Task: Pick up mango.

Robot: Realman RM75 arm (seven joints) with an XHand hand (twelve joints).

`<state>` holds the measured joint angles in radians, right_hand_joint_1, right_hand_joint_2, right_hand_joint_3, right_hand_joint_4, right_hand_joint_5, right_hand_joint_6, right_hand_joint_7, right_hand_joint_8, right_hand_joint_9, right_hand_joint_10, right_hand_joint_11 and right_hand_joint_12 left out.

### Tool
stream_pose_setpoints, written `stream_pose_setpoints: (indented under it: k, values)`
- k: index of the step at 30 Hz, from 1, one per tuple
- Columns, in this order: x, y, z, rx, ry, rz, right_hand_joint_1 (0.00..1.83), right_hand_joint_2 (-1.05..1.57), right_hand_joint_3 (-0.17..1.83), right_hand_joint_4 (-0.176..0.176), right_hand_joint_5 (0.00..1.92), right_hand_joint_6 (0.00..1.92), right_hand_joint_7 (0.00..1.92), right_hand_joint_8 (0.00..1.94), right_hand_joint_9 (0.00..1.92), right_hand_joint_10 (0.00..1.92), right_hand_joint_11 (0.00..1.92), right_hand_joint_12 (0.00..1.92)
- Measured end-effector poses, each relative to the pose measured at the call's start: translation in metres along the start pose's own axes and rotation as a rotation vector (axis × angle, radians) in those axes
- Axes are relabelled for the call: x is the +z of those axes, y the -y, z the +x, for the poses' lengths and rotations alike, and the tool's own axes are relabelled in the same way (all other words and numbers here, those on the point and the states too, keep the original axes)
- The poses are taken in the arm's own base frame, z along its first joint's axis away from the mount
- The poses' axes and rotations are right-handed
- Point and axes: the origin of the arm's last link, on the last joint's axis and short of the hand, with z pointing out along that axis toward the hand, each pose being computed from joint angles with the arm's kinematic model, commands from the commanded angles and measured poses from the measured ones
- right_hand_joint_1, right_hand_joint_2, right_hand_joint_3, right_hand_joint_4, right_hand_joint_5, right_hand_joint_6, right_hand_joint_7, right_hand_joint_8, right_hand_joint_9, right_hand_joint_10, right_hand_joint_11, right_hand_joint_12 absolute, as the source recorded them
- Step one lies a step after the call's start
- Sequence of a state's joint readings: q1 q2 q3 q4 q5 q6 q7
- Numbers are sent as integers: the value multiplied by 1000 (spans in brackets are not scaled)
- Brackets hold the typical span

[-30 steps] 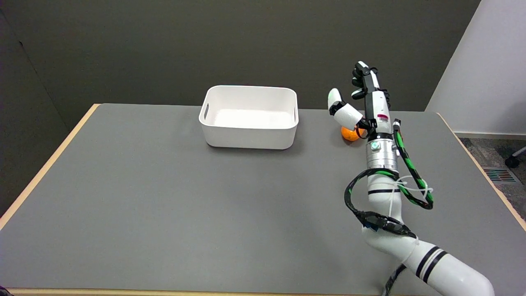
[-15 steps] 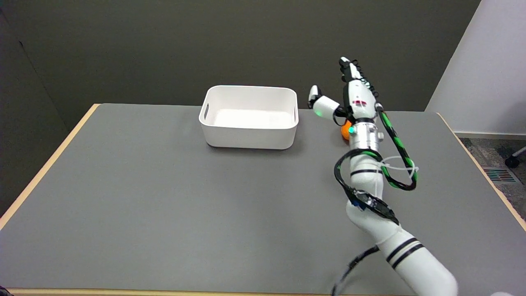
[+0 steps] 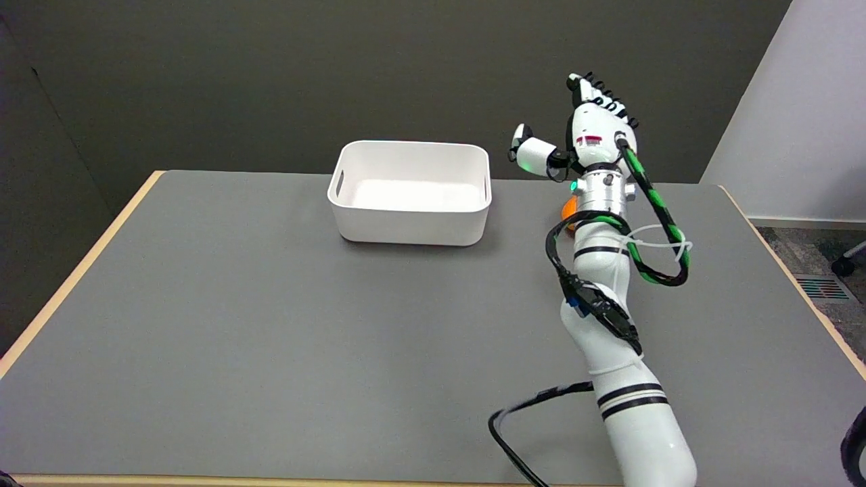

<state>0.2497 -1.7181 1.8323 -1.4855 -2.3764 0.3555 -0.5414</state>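
A smooth orange mango [image 3: 569, 206] lies on the matte grey bench [image 3: 270, 325]; above it, the robot hand [image 3: 587, 125] is spread wide, holding nothing.

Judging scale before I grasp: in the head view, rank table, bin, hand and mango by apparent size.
1. table
2. bin
3. hand
4. mango, mostly hidden behind the wrist, so its true extent is unsure.
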Motion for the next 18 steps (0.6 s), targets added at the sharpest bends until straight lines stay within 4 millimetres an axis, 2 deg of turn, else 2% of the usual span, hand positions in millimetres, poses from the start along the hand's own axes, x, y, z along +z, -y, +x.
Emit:
stream_pose_setpoints:
  k: [9,18]
  values:
    - [0,-19,2,-135,41,-114,541,636,956,-32,166,414,266,431,249,802,200,1394]
    - [9,-45,2,-169,71,-275,487,702,831,-112,99,352,182,386,153,827,190,1421]
